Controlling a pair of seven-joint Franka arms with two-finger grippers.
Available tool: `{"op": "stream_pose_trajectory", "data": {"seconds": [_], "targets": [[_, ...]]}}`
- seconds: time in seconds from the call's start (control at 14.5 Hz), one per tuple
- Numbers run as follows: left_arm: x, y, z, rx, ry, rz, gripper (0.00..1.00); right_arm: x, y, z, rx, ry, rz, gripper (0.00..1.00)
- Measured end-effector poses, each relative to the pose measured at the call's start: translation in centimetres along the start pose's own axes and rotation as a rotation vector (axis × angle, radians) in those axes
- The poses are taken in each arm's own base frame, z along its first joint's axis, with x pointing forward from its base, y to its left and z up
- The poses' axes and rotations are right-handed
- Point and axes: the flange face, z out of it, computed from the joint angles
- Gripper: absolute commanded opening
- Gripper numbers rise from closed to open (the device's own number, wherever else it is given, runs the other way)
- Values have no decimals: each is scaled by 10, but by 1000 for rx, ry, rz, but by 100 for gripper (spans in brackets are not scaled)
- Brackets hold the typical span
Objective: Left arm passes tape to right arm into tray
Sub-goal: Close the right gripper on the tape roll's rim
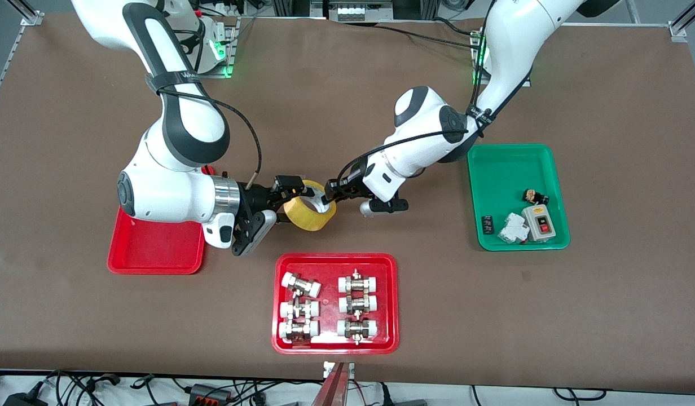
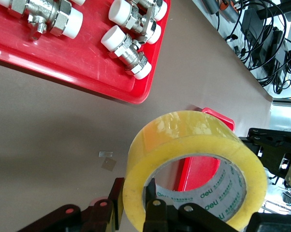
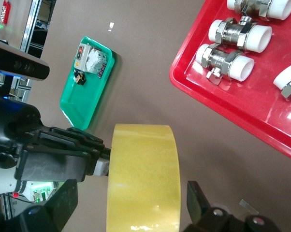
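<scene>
Handover was midway: above the table just beside the tray of metal fittings, the left gripper (image 1: 325, 198) pinched the tape (image 1: 309, 213), the right gripper (image 1: 288, 197) straddled it wide, unclamped; transfer and tray drop remained.

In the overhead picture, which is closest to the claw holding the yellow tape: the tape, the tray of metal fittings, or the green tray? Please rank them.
From the left gripper:
1. Tape, in its grip.
2. Tray of metal fittings, nearer the front camera.
3. Green tray, beside the right arm.

Only legible txt: "deli" logo printed repeatedly on inner core of the tape (image 2: 218, 186). Arm cable-strap lettering unreadable.
</scene>
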Motion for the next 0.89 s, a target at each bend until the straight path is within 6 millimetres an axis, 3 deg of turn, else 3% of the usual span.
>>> {"op": "stream_pose_trajectory", "data": {"seconds": [0.55,0.76,0.89], "targets": [[0,0,0,0,1,0,1,-1,1,-1,0,-3,3,99],[0,0,0,0,1,0,1,-2,3,-4,-1,-5,7,96],[1,0,0,0,1,-1,1,-3,5,-6,3,-14,12,86]]}}
